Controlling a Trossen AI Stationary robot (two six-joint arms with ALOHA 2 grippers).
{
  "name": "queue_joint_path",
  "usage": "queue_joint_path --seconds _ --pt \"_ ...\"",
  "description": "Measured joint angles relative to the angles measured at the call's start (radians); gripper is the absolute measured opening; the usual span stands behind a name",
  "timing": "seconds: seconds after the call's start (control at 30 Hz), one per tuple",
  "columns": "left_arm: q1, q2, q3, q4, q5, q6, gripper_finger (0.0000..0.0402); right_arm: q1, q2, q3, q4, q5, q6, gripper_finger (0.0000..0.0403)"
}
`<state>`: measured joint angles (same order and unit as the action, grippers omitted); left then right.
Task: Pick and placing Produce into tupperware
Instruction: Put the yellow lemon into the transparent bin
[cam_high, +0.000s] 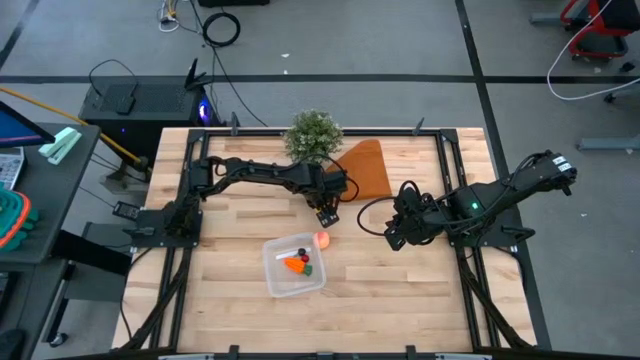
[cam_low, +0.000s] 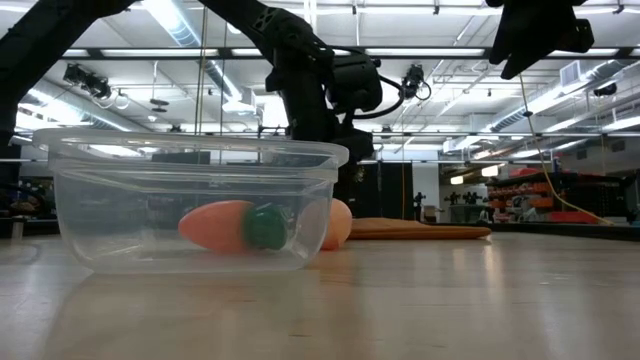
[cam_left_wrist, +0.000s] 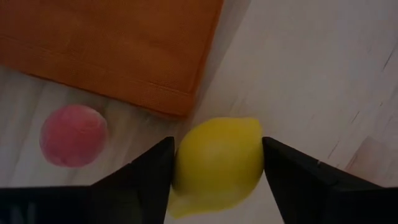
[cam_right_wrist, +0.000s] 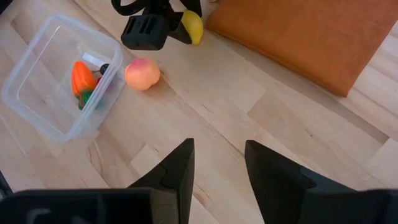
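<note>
A yellow lemon (cam_left_wrist: 217, 162) lies on the wooden table next to the orange-brown wedge, with my left gripper (cam_high: 327, 215) shut on it. A peach-pink ball (cam_right_wrist: 142, 73) rests on the table just outside the far right corner of the clear tupperware (cam_high: 270, 250). The tupperware holds an orange carrot with a green top (cam_right_wrist: 81, 78) and small dark bits. My right gripper (cam_right_wrist: 219, 165) hangs open above bare wood to the right, with nothing between its fingers. My left gripper pinches the lemon's two opposite sides (cam_left_wrist: 258, 149) between its two fingers (cam_left_wrist: 155, 168). The fingers come steeply from above and point down. The lemon (cam_right_wrist: 193, 26) sits down at the table top by the wedge's edge; I cannot tell whether it is lifted off the wood.
The orange-brown wedge (cam_high: 365, 170) lies at the table's far middle, with a bushy green plant (cam_high: 313, 135) beside it at the far edge. Bare wood stretches between the tupperware and my right arm and along the near edge.
</note>
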<state>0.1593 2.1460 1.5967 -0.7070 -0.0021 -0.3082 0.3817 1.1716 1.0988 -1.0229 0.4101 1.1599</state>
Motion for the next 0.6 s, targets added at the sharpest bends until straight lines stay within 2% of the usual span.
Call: queue_joint_path --seconds 0.4,0.6 --pt "-0.002 0.001 0.103 -0.088 0.018 0.004 0.0235 0.000 0.000 0.000 0.000 0.000 -0.001 0.0114" --pt "-0.012 0.001 0.181 -0.192 0.069 0.032 0.0228 0.000 0.000 0.000 -0.001 -0.009 -0.007 0.0113"
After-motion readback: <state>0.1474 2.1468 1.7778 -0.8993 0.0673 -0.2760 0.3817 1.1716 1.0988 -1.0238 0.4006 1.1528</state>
